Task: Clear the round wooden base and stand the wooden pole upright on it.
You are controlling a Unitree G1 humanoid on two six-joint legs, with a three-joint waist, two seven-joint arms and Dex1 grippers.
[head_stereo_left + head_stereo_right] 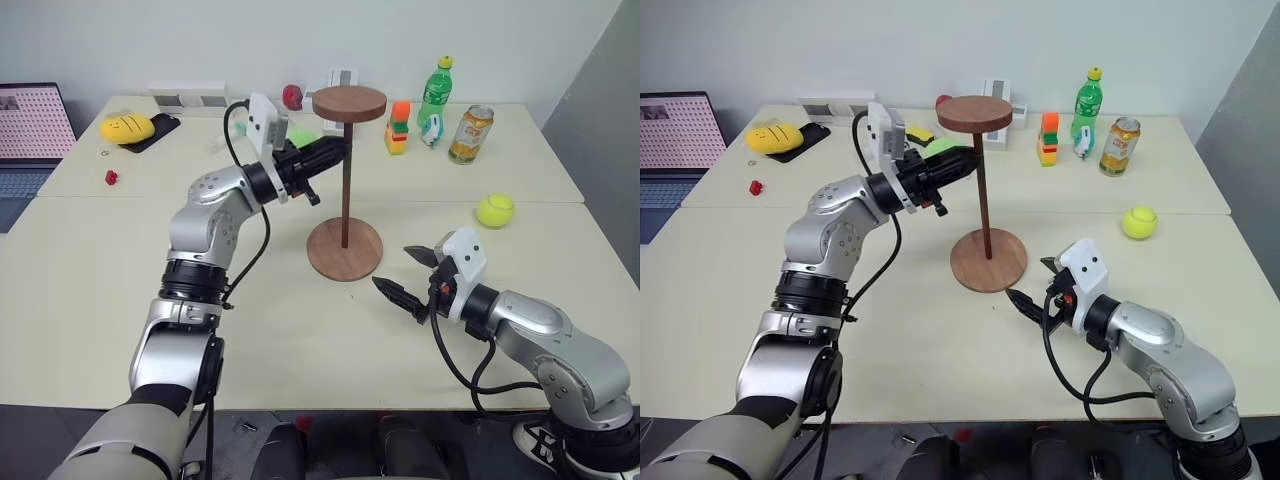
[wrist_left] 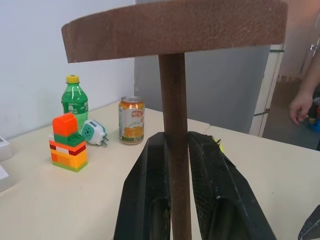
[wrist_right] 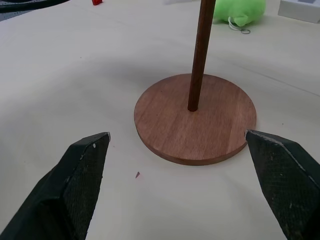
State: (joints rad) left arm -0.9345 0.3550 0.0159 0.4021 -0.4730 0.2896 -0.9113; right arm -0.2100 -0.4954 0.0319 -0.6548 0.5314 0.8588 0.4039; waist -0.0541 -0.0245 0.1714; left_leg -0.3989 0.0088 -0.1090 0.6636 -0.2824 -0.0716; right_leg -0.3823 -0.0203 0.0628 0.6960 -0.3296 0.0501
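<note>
Both task pieces are joined: our pole (image 1: 345, 190) stands vertical in the base (image 1: 344, 249) at mid-desk (image 1: 120, 290), our left end effector (image 1: 335, 150) clamped on its upper shaft, while our right end effector (image 1: 408, 272), spread wide, waits beside the base.

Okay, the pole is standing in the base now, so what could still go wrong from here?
1. The left pincer is shut on the wooden pole high on its shaft. Opening with any sideways pull might tip it.
2. The disc on top makes the pole look top-heavy, and how deep it sits in the round wooden base cannot be told.
3. The right pincer waits open beside the base. A nudge could slide it.
</note>
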